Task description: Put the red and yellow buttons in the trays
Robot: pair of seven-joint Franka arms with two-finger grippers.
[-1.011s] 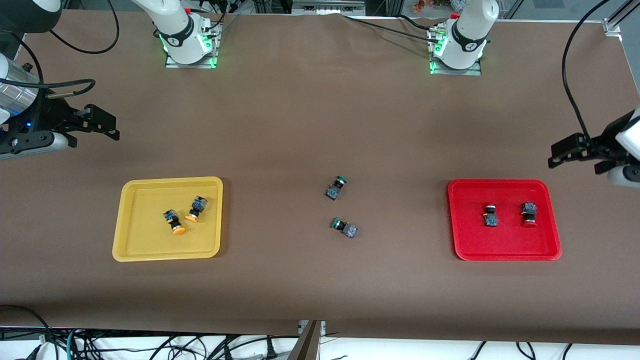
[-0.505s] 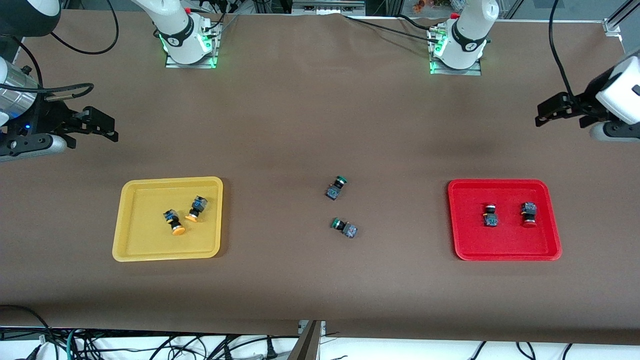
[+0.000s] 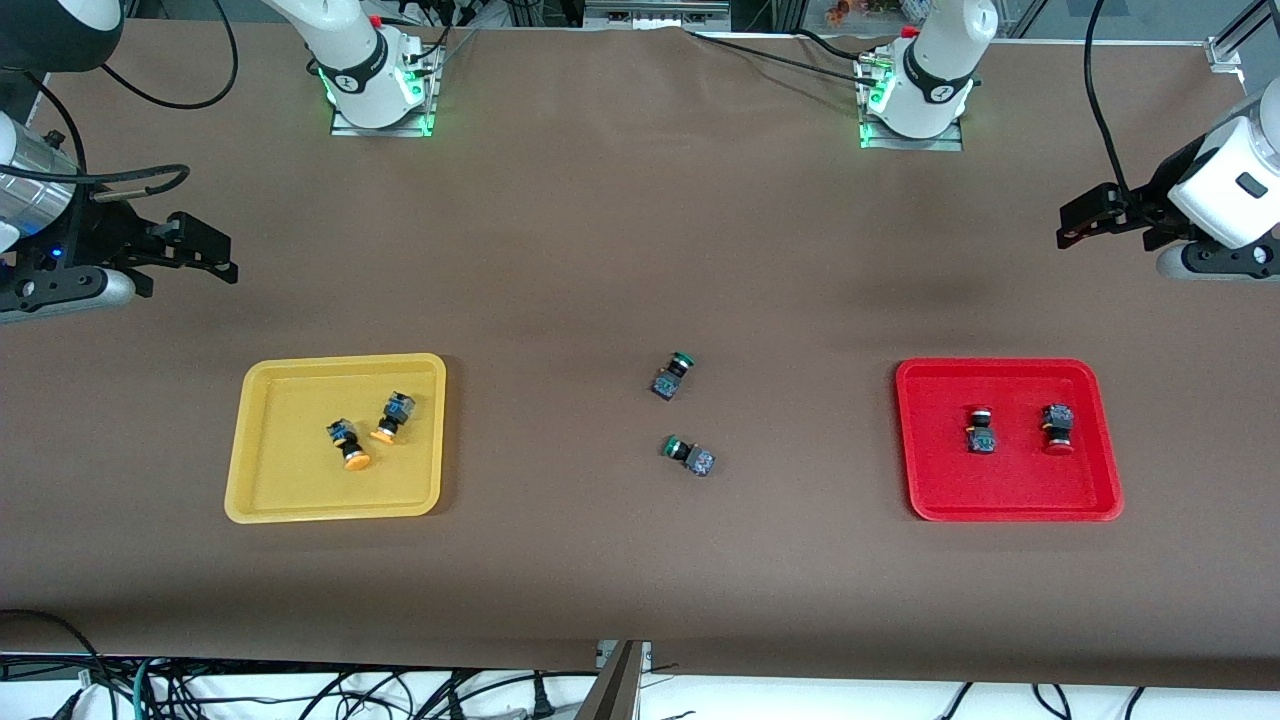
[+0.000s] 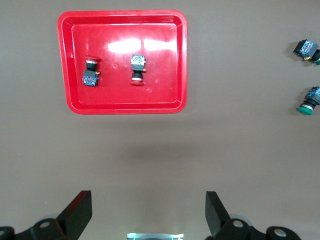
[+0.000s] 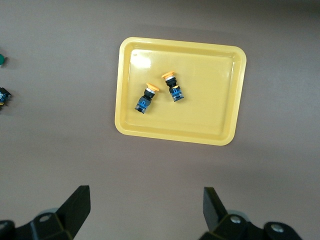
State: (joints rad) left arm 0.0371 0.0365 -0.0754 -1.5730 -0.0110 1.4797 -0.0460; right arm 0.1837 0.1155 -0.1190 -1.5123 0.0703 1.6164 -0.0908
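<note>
Two orange-yellow-capped push-button switches (image 3: 362, 435) lie in shallow yellow plastic tray (image 3: 262, 500); two red-capped push-button switches (image 3: 1017, 428) in shallow red plastic tray (image 3: 1008, 508). Left gripper (image 3: 1075, 218) and right gripper (image 3: 215, 255), fingers apart, empty, hover over bare table, one above each tray in frame.

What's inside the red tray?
Two red buttons lie apart inside the red tray, each on its side. Nothing covers them. Whatever is beneath the tray is hidden.

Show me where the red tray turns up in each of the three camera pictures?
Front view: red tray lies on the table toward the left arm's end, two red-capped buttons inside.
Left wrist view: red tray, with the same buttons.
Right wrist view: not in it.
Shared landmark: the green-capped buttons on the bare table.
</note>
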